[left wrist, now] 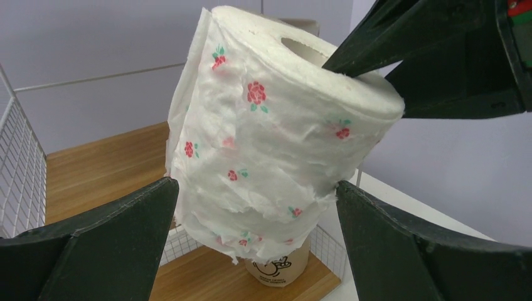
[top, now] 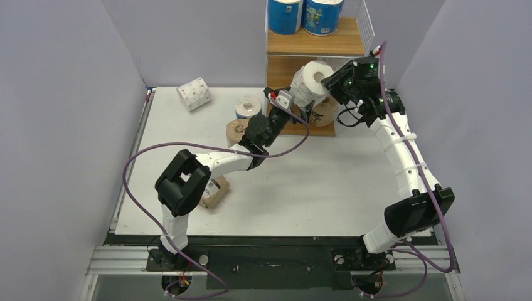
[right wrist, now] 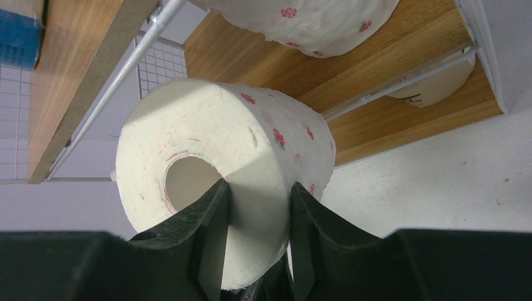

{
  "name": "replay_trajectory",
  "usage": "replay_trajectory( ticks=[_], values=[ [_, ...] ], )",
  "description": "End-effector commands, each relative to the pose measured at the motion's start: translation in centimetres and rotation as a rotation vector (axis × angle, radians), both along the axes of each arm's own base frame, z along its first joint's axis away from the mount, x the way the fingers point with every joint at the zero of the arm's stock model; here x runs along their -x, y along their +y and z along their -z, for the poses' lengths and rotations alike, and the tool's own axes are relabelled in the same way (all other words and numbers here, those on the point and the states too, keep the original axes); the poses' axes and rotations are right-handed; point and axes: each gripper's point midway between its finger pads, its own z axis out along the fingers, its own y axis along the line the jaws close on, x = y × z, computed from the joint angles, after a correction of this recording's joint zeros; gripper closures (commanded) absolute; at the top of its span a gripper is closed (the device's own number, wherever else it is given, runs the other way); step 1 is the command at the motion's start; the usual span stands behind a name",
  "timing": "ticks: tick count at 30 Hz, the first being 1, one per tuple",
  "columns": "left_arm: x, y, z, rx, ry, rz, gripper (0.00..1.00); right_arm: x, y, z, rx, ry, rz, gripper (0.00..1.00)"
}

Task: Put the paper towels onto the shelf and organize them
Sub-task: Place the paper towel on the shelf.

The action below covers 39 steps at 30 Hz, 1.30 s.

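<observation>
While a rose-printed roll (top: 310, 81) is pinched through its wall by the right tool (right wrist: 257, 200), one finger inside the core and one outside, it is held in the air just in front of the shelf (top: 317, 44), level with the middle tier. The left tool (left wrist: 256, 191) is spread wide, its fingers flanking the lower part of the same roll; contact cannot be made out.

The task is judged roughly half done. Two blue rolls (top: 285, 14) are seen on the top board, a kraft roll (top: 325, 113) on the bottom one, and a second printed roll (right wrist: 301, 22) is glimpsed against a board in the right wrist view. Four are left on the counter (top: 326, 188): a dotted roll (top: 193, 94) far left, a blue-banded roll (top: 248, 106) upright, a brown roll (top: 236, 132) beside the left arm, and a kraft pack (top: 215, 191) under its elbow.

Room is tight at the shelf mouth, where the wire front rails and mesh sides must be cleared and both arms are crowded. Open room is offered over the counter's right half.
</observation>
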Motion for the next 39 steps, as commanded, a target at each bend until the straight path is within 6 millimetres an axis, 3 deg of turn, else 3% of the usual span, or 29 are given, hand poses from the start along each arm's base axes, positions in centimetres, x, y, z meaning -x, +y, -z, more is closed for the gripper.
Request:
replay_trajectory(
  ticks=[1,17,21,27,32,39],
  values=[
    [-0.6,0.2,-4.0,0.112,-0.056,-0.004,0.04,-1.5,1.2,-5.3,-0.078,-0.159,-0.014,0.73],
    [-3.8,0.2,-2.5,0.135,0.046,-0.056,0.03,-2.6,1.8,-5.6,-0.1,-0.161,-0.025,0.67],
    [-4.2,0.6,-2.8,0.153,0.05,-0.064,0.02,-2.4,1.9,-5.9,-0.104,-0.171,-0.035,0.58],
    [-4.5,0.6,-2.7,0.149,0.054,-0.066,0.02,-1.6,1.5,-6.9,-0.105,-0.197,-0.033,0.45],
    [-4.8,0.6,-2.9,0.144,0.052,-0.07,0.01,-0.9,1.0,-7.0,-0.104,-0.198,-0.027,0.44],
    [-5.5,0.7,-3.3,0.131,0.048,-0.079,0.0,2.1,-0.9,-6.5,-0.088,-0.202,-0.004,0.44]
  ],
)
